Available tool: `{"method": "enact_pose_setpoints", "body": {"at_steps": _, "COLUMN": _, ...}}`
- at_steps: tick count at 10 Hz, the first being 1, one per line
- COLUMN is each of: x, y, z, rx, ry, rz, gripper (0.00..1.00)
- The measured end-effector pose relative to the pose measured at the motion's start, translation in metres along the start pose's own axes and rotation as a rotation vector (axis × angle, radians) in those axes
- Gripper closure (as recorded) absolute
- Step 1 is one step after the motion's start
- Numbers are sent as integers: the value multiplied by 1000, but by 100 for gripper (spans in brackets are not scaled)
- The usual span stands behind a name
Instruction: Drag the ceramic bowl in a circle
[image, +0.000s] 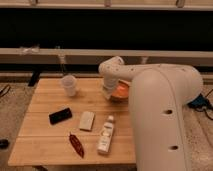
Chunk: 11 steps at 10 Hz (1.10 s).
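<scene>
my claw is down at the left edge of the orange bowl, low over the wooden tabletop. from this view i cannot tell whether it is spread or pressed together, nor whether it is pinching the rim or only resting against it. my wrist bends down to it from above, and the bulk of my white arm fills the right of the view, hiding the right side of the bowl and the tabletop's right edge.

the bowl is at the back right of the tabletop, glossy, with its left half showing beside my claw. a whitish plastic cup stands upright to the left of it, well apart, near the back edge. nearer the front, a flat black thing lies at an angle on the left. a pale flat packet lies just right of it. a white bottle lies on its side, its cap pointing toward the bowl. a small dark red thing lies near the front edge, left of the bottle.
</scene>
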Motion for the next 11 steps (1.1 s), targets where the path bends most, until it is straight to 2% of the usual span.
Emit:
{"method": "enact_pose_setpoints", "body": {"at_steps": 3, "x": -22, "y": 40, "z": 3, "rx": -61, "ry": -8, "rz": -142, "gripper": 100}}
{"method": "enact_pose_setpoints", "body": {"at_steps": 6, "x": -18, "y": 75, "z": 2, "rx": -110, "ry": 30, "rz": -232, "gripper": 100}}
{"method": "enact_pose_setpoints", "body": {"at_steps": 8, "x": -2, "y": 82, "z": -3, "rx": -124, "ry": 61, "rz": -241, "gripper": 100}}
{"method": "enact_pose_setpoints", "body": {"at_steps": 11, "x": 47, "y": 63, "z": -20, "rx": -114, "ry": 106, "rz": -122, "gripper": 100}}
